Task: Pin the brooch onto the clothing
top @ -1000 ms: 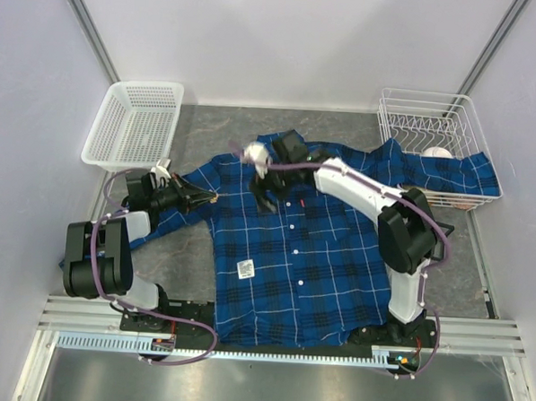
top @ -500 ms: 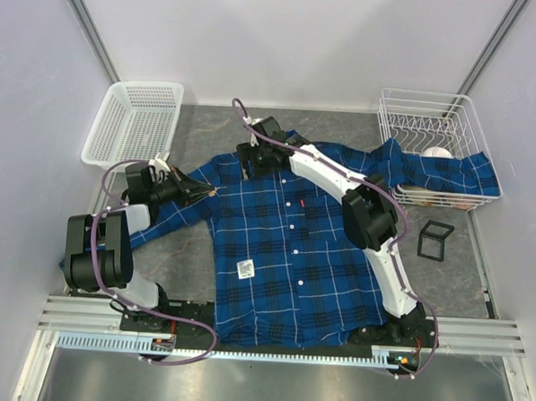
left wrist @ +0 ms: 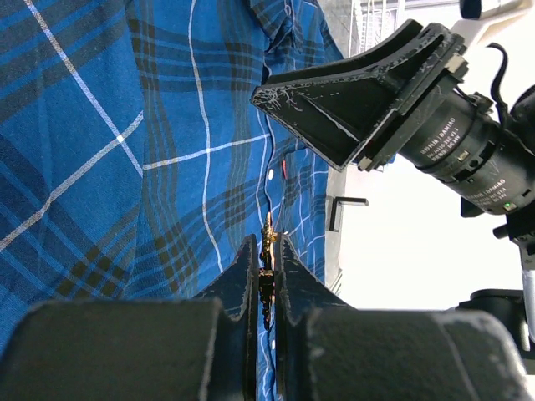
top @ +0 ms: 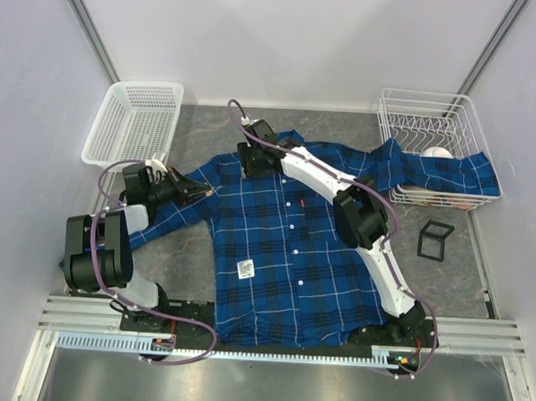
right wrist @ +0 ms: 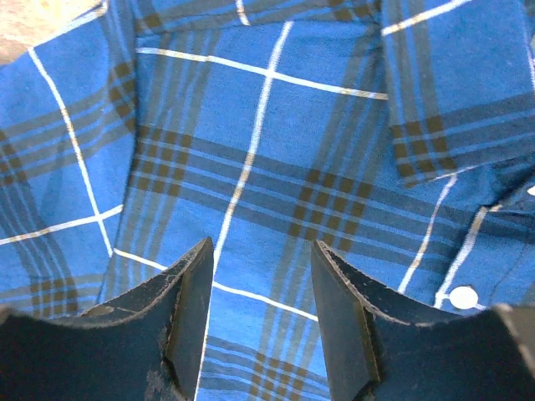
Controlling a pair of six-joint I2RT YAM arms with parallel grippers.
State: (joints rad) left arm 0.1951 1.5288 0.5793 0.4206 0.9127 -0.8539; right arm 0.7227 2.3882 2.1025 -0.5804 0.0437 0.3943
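The clothing, a blue plaid shirt, lies spread flat on the table with its collar at the far side. My left gripper hovers over the shirt's left shoulder, shut on the small gold brooch, which pokes out edge-on between the fingertips. My right gripper reaches to the collar area, close to the left one. Its jaws stand open just above flat plaid cloth, with nothing between them. From the left wrist view, the right gripper's dark finger hangs close above the shirt.
A white plastic basket stands at the far left. A wire rack at the far right has the shirt's sleeve draped into it. A black square frame lies right of the shirt. A white tag sits on the shirt front.
The right arm has swung left and farther out, from the chest to the collar and left shoulder, and its jaws have narrowed. The left gripper has held still with the brooch.
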